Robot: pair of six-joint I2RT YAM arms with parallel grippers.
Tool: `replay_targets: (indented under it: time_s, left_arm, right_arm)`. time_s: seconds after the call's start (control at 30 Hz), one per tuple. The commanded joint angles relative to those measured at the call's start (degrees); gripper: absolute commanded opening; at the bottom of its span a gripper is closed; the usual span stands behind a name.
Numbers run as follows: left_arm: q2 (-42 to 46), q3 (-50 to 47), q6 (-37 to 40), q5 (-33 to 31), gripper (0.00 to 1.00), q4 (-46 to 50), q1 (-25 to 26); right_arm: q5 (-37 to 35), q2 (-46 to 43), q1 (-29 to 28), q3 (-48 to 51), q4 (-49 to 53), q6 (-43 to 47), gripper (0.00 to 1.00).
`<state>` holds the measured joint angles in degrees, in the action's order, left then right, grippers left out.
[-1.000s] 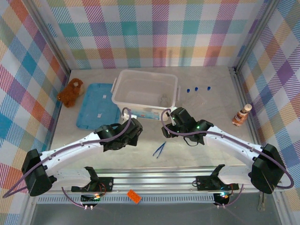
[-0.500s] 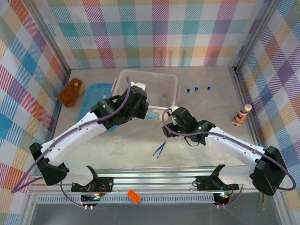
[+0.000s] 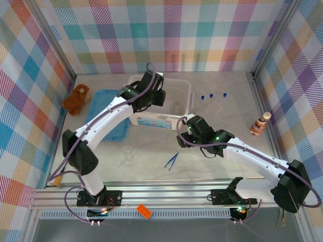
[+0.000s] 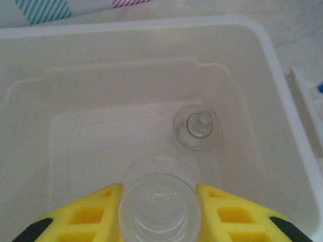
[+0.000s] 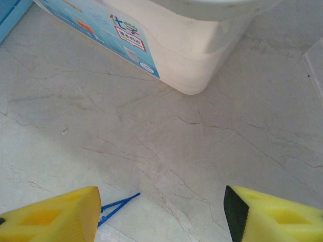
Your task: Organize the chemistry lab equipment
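Left gripper (image 4: 159, 192) is over the white plastic bin (image 3: 156, 121), which sits at 12 o'clock on the grey marbled table (image 3: 151, 166). It is clamped on a small clear round cup, with yellow fingers (image 4: 106, 195) pressed against both sides of its rim. The wrist view looks straight down into the bin. A 2nd clear round piece (image 4: 196, 129) lies on the bin floor at 1 o'clock from the held cup, apart from it.

Right gripper (image 5: 161, 194) hangs low over bare table at 5 o'clock from the bin. Its jaws are spread wide with nothing between them. Slim blue tweezers (image 3: 171, 160) lie flat on the table at 7 o'clock from that gripper, near it and untouched.

3 tiny blue caps (image 3: 212, 95) sit in a row at 3 o'clock from the bin. Their thin clear tubes are too faint to trace.

A flat blue plastic lid (image 3: 103, 118) lies at 8 o'clock from the bin, and a brown plush toy (image 3: 75, 98) sits at 9 o'clock from the bin by the wall. A brown-and-white striped bottle-like figure (image 3: 260, 123) stands at the table's 3 o'clock edge. An orange toy brick (image 3: 145, 210) rests on the rail at 6 o'clock.
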<state>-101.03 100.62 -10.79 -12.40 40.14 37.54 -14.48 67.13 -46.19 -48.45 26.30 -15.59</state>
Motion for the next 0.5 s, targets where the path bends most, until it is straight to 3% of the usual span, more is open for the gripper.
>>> replay_targets:
  time_s: [0.0, 0.47]
  left_arm:
    - [-4.5, 4.2, 1.3, 2.9, 0.15, -1.5, -1.2]
    - [-18.4, 9.8, 0.8, 8.4, 0.14, -3.2, -3.9]
  right_arm:
    - [-1.3, -1.6, -0.2, -0.7, 1.6, -0.4, 0.67]
    - [-1.0, -2.1, 0.8, -0.9, 2.7, -1.1, 0.67]
